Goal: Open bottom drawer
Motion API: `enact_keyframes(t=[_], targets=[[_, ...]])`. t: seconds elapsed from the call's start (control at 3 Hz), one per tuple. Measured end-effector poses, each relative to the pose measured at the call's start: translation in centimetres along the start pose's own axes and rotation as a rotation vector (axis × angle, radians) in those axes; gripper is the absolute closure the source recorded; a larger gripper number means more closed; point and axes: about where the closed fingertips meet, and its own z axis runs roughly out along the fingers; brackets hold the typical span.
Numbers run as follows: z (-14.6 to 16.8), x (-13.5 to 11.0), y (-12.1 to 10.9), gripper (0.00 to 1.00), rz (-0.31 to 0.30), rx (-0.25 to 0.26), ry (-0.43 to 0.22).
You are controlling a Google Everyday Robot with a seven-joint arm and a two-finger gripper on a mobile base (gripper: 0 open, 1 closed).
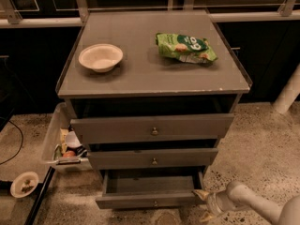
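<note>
The bottom drawer (145,201) is the lowest of three grey drawers in the cabinet. It stands pulled out, its empty inside showing, with a small round knob (155,203) on its front. My gripper (202,204) is at the drawer's right front corner, on the end of the white arm (253,203) that comes in from the lower right. One fingertip (200,193) touches the drawer's right edge. The middle drawer (152,158) and the top drawer (152,128) stand slightly out above it.
A white bowl (100,57) and a green snack bag (186,47) lie on the cabinet top (140,78). A plastic bin (63,142) with small items stands left of the cabinet. A small dish (24,183) lies on the floor at the lower left. A white post (288,93) stands at the right.
</note>
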Motion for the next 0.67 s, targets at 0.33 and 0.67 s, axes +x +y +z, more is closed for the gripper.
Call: enact_keyframes(t=[0.33,0.67], targets=[[-1.22,-0.21,1.73,0.64,-0.005,-0.001,0.014],[-1.6,-0.42,1.71,0.87,-0.006,-0.001,0.014]])
